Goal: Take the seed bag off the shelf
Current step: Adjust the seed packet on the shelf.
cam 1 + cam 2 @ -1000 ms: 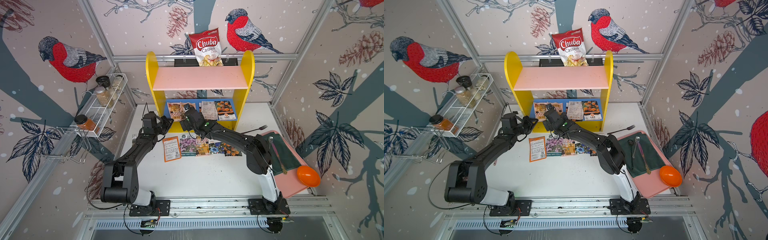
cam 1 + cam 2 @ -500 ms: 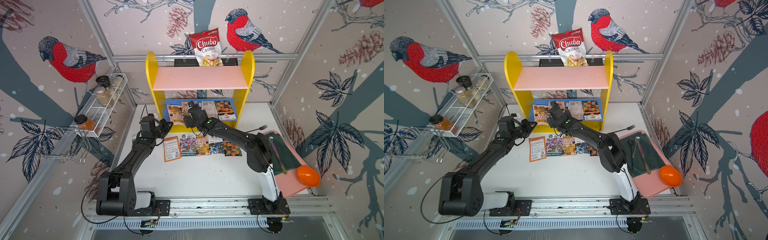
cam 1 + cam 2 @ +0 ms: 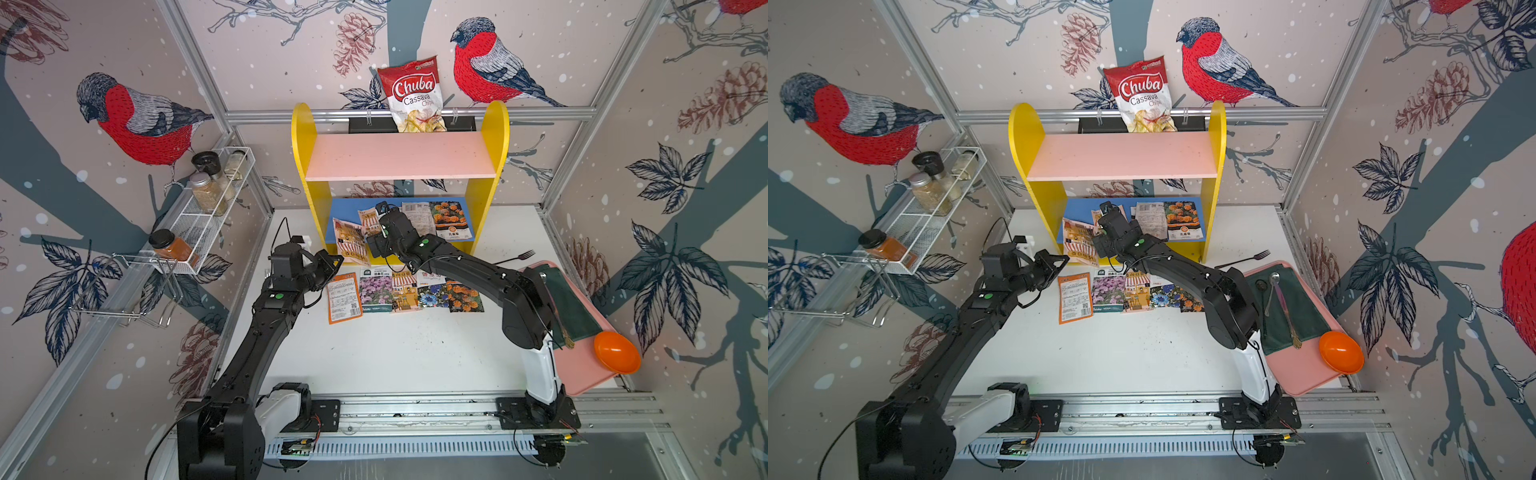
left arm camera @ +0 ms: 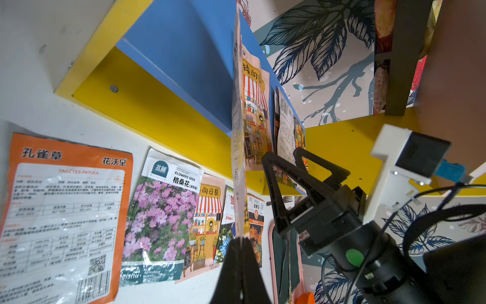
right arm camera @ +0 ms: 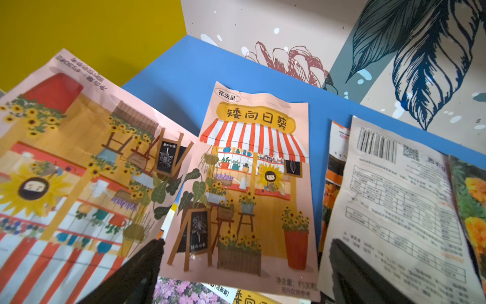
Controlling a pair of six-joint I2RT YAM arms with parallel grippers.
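One arm [image 3: 469, 266] outstretched into shelf [image 3: 496, 137]

Overhead stereo, wrist close-ups toward shelf [image 4: 157, 113]

Pink seed bag [image 3: 351, 243], yellow-pink-blue shelf [image 3: 301, 166]

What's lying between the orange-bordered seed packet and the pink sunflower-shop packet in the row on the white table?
A purple-flower seed packet, seen in both top views.
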